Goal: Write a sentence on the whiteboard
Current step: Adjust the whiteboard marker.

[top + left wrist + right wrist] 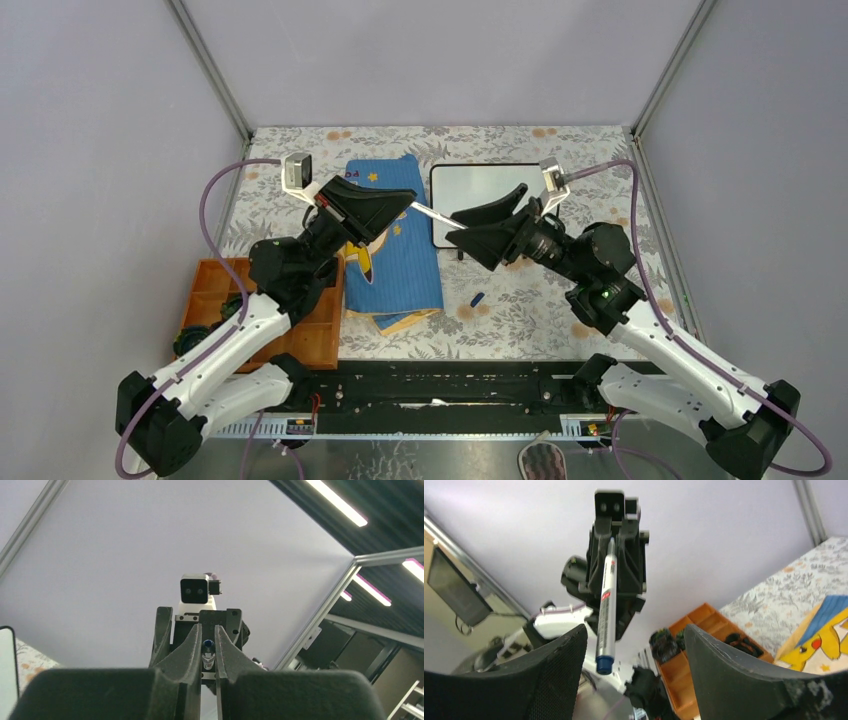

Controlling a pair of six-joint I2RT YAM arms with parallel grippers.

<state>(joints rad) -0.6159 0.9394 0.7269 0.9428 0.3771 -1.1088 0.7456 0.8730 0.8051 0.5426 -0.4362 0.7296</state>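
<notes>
The whiteboard (478,188) lies flat at the back of the table, partly hidden by my right gripper, and its visible surface is plain white. The sentence is not in view. Above the blue cloth, my left gripper (408,204) is shut on a silver marker (436,215) that points right, toward my right gripper (452,226). In the left wrist view the fingers (208,630) pinch the marker (208,652), seen end on. In the right wrist view the marker (606,605) hangs from the left gripper (619,565), and its blue end sits between the wide-open right fingers (635,630), touching neither.
A blue cartoon-print cloth (395,260) lies left of the board. A small blue cap-like piece (478,298) rests on the flowered tabletop in front of the board. An orange divided tray (310,325) holding dark items stands at the front left. The enclosure's grey walls surround the table.
</notes>
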